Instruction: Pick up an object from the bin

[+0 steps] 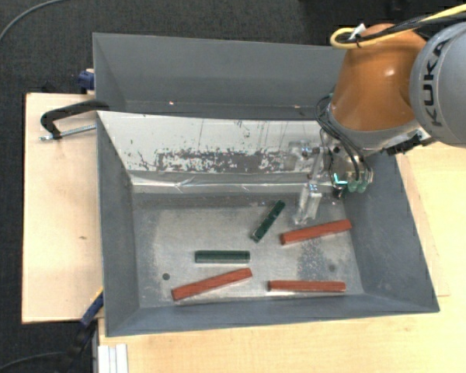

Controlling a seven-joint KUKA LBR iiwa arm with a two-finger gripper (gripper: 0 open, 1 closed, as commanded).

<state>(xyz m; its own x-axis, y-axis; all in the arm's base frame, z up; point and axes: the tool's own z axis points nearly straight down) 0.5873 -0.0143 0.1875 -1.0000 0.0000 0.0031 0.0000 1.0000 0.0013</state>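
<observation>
Red stick (316, 232) lies at the right of the grey bin (116, 231). The gripper (311, 204) hangs by its left end, near a tilted green stick (268, 220). Spread or pressed together, I cannot tell.

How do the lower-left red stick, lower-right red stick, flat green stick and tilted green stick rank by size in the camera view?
1. lower-left red stick and lower-right red stick: alike, unranked.
2. flat green stick.
3. tilted green stick, slightly smaller.
</observation>
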